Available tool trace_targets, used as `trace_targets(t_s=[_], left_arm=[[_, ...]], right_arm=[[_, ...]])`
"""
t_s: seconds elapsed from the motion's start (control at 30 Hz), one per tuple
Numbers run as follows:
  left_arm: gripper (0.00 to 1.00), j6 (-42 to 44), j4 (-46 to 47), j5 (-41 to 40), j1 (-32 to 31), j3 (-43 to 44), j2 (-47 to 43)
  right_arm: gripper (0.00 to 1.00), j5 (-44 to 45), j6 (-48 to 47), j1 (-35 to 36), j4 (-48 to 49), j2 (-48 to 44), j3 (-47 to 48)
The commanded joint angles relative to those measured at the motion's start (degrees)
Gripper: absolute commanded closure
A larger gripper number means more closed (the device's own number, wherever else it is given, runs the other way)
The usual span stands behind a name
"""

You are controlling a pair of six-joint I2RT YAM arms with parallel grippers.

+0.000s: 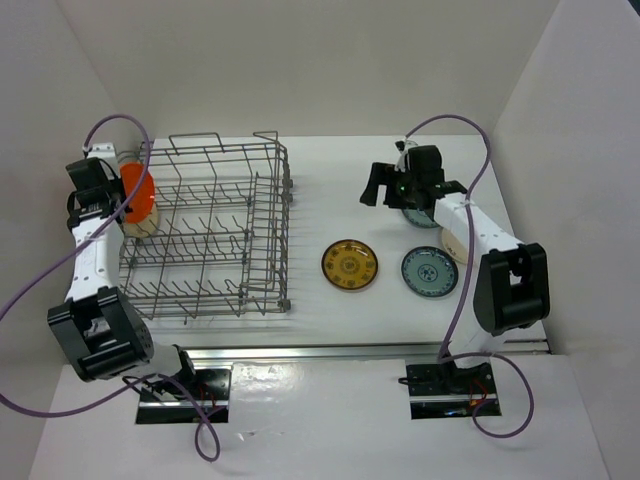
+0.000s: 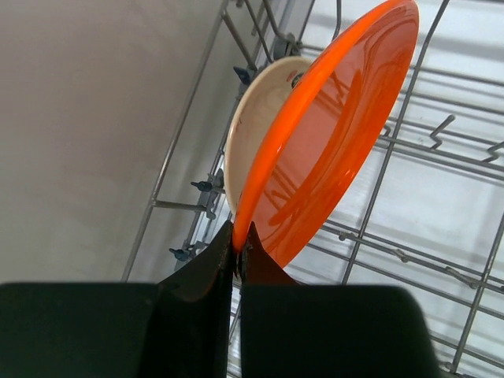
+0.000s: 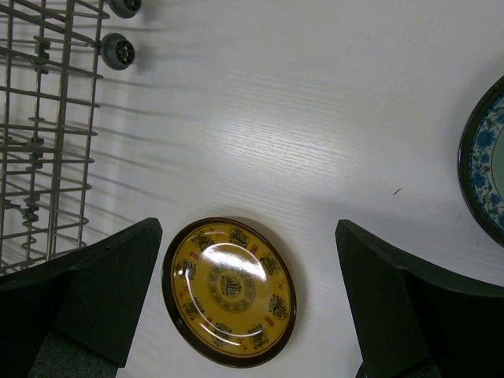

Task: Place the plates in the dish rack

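Note:
My left gripper (image 1: 128, 190) is shut on the rim of the bright orange plate (image 1: 139, 192), holding it on edge over the left end of the grey wire dish rack (image 1: 210, 235). In the left wrist view the orange plate (image 2: 331, 134) stands tilted right next to the cream plate (image 2: 250, 126), which stands among the rack's tines. My right gripper (image 1: 378, 186) is open and empty above the table. In the right wrist view the brown plate with yellow pattern (image 3: 230, 291) lies flat between its spread fingers (image 3: 110, 291). One teal plate (image 1: 430, 272) lies right of the brown plate (image 1: 350, 265). A second teal plate (image 1: 417, 220) is mostly hidden under the right arm.
The rack's right wall and its small wheels (image 3: 118, 51) show at the left of the right wrist view. White walls close in the table on the left, back and right. A metal rail (image 1: 350, 352) runs along the near edge.

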Motion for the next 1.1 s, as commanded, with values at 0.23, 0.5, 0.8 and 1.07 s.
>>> trace_targets(t_s=[0.23,0.5,0.8,1.07], left_arm=[[1.00,-0.5,6.0,-2.3,0.6,0.3,1.4],[1.00,-1.7,3.4,-4.8,0.6,1.7,6.5],[1.00,-5.4,-2.6,-2.9,0.1,7.0,10.8],[1.00,-4.3,-7.5,-3.0,-1.1,9.6,12.9]], right_arm=[[0.00,-1.1,-0.4,0.4,2.6,3.1,3.8],[0.00,-1.1,0.1,0.4,2.6,3.1,3.8],[0.00,-1.6,0.6,0.4,2.6,3.1,3.3],[0.00,-1.6,0.6,0.4,2.1,2.6,3.3]])
